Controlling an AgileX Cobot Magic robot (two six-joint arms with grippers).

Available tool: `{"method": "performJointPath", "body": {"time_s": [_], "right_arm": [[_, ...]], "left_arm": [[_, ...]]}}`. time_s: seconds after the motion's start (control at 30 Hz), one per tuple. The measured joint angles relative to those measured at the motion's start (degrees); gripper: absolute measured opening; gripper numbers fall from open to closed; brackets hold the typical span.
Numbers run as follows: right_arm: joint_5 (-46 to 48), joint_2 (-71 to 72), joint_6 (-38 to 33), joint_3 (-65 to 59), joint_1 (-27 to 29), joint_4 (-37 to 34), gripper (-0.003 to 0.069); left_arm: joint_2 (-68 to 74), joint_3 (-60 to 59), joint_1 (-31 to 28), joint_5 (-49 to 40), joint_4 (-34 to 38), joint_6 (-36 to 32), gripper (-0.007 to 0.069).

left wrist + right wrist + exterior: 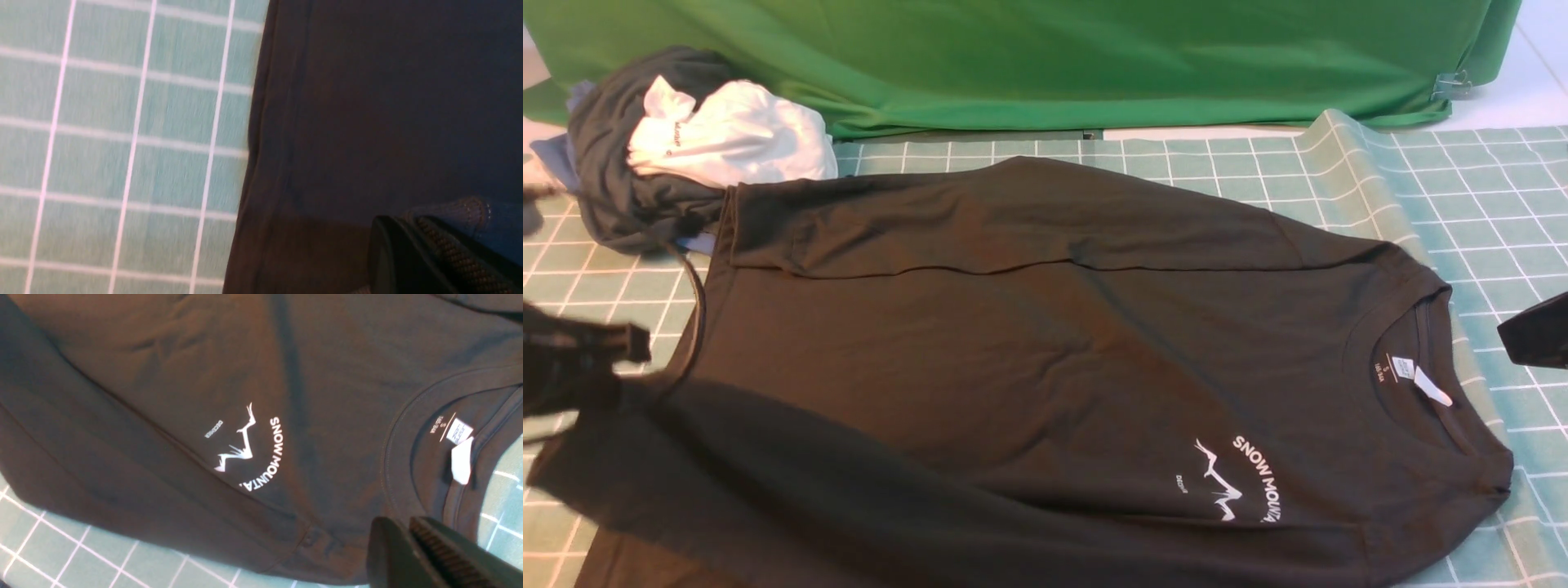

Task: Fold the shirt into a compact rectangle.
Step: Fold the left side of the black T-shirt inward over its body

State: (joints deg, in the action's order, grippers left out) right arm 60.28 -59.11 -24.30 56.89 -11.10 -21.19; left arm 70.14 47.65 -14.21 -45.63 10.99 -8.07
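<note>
At the far left, the left hand [600, 358] is closed, and by the look of it pinched on the ribbed cuff of the near sleeve [768, 490], which runs along the near edge of the shirt [1013, 351]. The black shirt lies face up across the middle of the tabletop [1503, 212], hem to the left and collar to the right, its "SNOW MOUNTAIN" print [1241, 478] and white neck tag [1421, 380] both showing. The far sleeve [1013, 224] is already laid in flat across the body. At the right edge, just beyond the collar, the right hand [1525, 333] hovers with its jaws together on nothing.

By my reading the fold is at an early stage: one sleeve is in, the near one is only gripped, and the body has not been doubled over at all. The rectangle is yet to be made.

A teal cloth with a white grid covers the tabletop, and it has a raised ridge toward the right. At back left sits a dark grey garment [605, 171] bundled around a white garment [735, 135], touching the shirt's far hem corner. A bright green cloth [1054, 57] hangs across the back, held at its right end by a binder clip [1450, 84].
</note>
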Motion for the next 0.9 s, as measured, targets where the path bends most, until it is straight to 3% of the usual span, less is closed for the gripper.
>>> {"method": "performJointPath", "body": {"time_s": [0.4, 0.73, 0.87, 0.9], "right_arm": [[-0.18, 0.0, 0.23, 0.0, 0.0, -0.06, 0.0073], [-0.23, 0.0, 0.41, 0.0, 0.0, -0.18, 0.0085], [-0.17, -0.32, 0.41, 0.0, 0.0, -0.18, 0.0108], [0.29, -0.83, 0.48, 0.05, 0.0, -0.18, 0.0134]], "left_arm": [[13.38, 10.59, 0.0, 3.01, -1.34, 0.62, 0.0006], [19.84, 11.54, 0.0, 7.81, -1.98, 1.47, 0.001], [20.84, 11.54, 0.0, 8.87, -1.87, 1.47, 0.008], [20.84, 11.54, 0.0, 10.0, -1.94, 1.47, 0.0139]]}}
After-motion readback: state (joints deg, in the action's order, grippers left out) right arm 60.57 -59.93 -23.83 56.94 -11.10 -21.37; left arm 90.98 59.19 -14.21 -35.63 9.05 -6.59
